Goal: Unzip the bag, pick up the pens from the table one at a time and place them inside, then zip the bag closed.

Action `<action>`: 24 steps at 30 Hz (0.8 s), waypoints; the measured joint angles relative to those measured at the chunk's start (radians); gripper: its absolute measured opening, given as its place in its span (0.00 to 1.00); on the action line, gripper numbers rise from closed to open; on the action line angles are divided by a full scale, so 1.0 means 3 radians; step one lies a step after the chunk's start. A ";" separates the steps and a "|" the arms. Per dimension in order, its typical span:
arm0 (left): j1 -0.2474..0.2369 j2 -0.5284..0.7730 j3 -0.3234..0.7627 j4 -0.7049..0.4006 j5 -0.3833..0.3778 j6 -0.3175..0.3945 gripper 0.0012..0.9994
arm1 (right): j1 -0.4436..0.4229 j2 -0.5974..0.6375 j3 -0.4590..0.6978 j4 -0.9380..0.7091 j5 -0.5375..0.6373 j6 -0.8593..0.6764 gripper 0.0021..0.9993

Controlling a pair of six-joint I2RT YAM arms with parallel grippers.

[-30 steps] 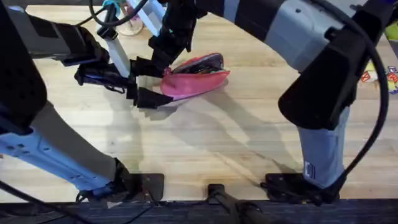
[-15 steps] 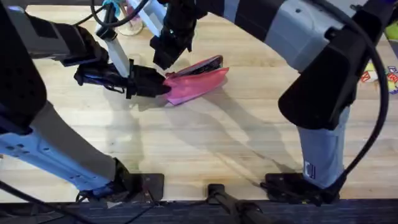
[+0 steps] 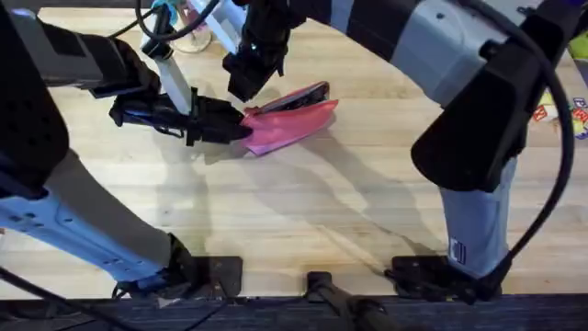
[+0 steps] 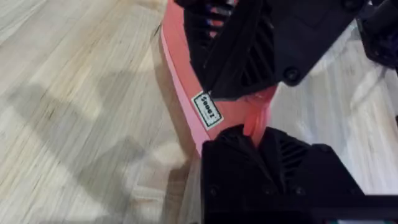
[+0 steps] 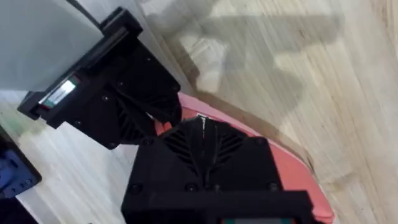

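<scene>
Where the light wooden table (image 3: 303,211) is showing its grain toward the far middle, the bag (image 3: 292,121) is lying on its side, its pink-red fabric running from lower left to upper right in the overhead view. Its dark zipper edge is facing away from the camera, and a gap is showing along that edge near the far end. Whether the pens are sitting inside is too hard to tell.

The left gripper (image 3: 234,127) is reaching in from the left and is pinching the bag's near-left end, its black fingers pressed onto the fabric. In the left wrist view the left gripper (image 4: 239,115) is clamping a narrow fold of pink cloth between its two fingers, just beside a small white label (image 4: 206,110) sewn onto the bag (image 4: 180,68).

The right gripper (image 3: 246,81) is coming down from above and behind, hanging just over the bag's left end and close to the left gripper. In the right wrist view the right gripper (image 5: 186,124) is sitting right against the top edge of the bag (image 5: 286,180), and its fingers are pressed together.
</scene>
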 joint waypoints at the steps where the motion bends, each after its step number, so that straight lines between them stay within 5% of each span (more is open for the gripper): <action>1: 0.0000 0.0001 0.0000 0.0001 0.0000 0.0000 0.04 | 0.0000 0.0000 0.0001 0.0000 0.0003 0.0001 0.03; 5: 0.0000 0.0001 0.0000 0.0015 0.0000 0.0000 0.04 | -0.0009 0.0001 0.0031 -0.0003 0.0008 0.0001 0.07; 11: 0.0000 0.0001 0.0000 0.0038 0.0000 -0.0001 0.04 | -0.0070 0.0000 0.0152 -0.0008 0.0014 -0.0001 0.30; 17: 0.0001 0.0001 -0.0001 0.0104 0.0000 -0.0003 0.04 | -0.0160 -0.0034 0.0181 -0.0034 0.0027 -0.0010 0.98; 24: 0.0001 0.0001 -0.0006 0.0291 0.0017 -0.0010 0.08 | -0.0184 -0.0242 0.0183 -0.0078 0.0025 -0.0010 1.00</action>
